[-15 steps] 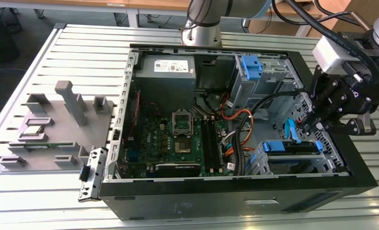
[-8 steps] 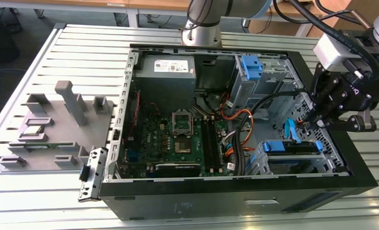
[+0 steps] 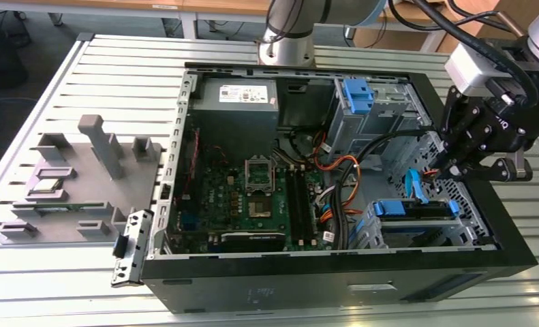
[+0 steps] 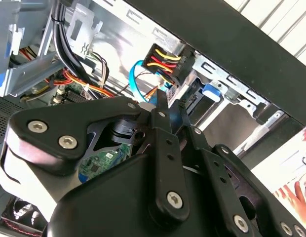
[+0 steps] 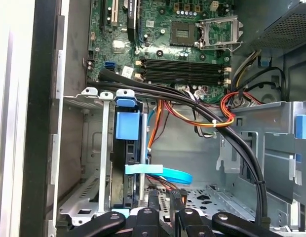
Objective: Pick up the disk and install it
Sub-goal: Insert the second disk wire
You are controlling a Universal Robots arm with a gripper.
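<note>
- Computer case [image 3: 342, 286]: open black tower lying on a slatted table [image 3: 114, 61]; the claw hangs over its drive-bay end, at the exterior view's right.
- Motherboard [image 3: 251, 191]: on the case floor, well away from the claw, beyond the black cable bundle [image 5: 202, 106].
- Drive cage [image 5: 94, 148]: metal bay just ahead of the claw.
- Disk [image 5: 127, 163]: seated on edge in the cage by its blue bracket, just beyond the fingertips, apart from them.
- Claw [image 5: 165, 200]: black fingers pressed close together, pinching nothing, beside a light-blue data cable [image 5: 165, 173].
</note>
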